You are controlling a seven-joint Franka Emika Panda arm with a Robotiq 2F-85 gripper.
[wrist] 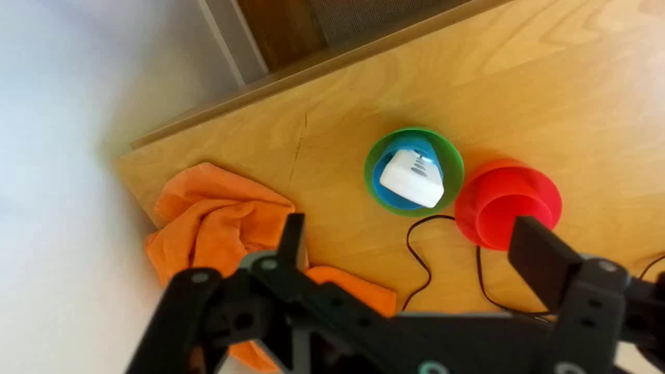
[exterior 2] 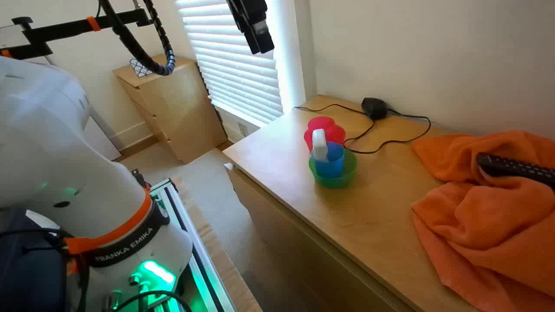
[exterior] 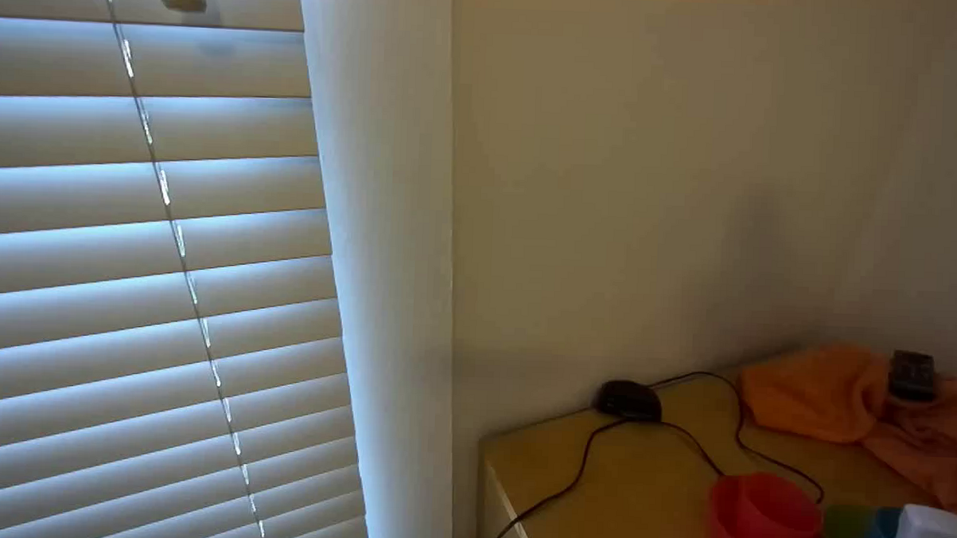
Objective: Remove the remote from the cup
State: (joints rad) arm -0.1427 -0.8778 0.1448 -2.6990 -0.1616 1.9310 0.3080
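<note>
Wrist view: gripper (wrist: pixel 408 234) is hanging above the dresser (wrist: pixel 519 104), jaws standing wide apart, gripping nothing. The white remote (wrist: pixel 413 179) is leaning inside the blue cup (exterior 2: pixel 330 167), one end sticking out past the rim; the cup is sitting in a green bowl (wrist: pixel 453 171). A red bowl (wrist: pixel 467 213) is standing just beside.

In an exterior view, a black remote (exterior 2: pixel 516 167) is lying on an orange towel (exterior 2: pixel 490 225), well apart from the cup; assuming it is not serving as the target. Part of the gripper is showing at the top edge of that view, touching neither cup nor white remote.

Progress, by my reading: the task is only beginning. Done: jaws are standing ready; removal is not yet happening. Left: lining up over the white remote, lowering, closing on it, drawing it clear of the rim without dragging cup or bowl along, then putting it down outside.
</note>
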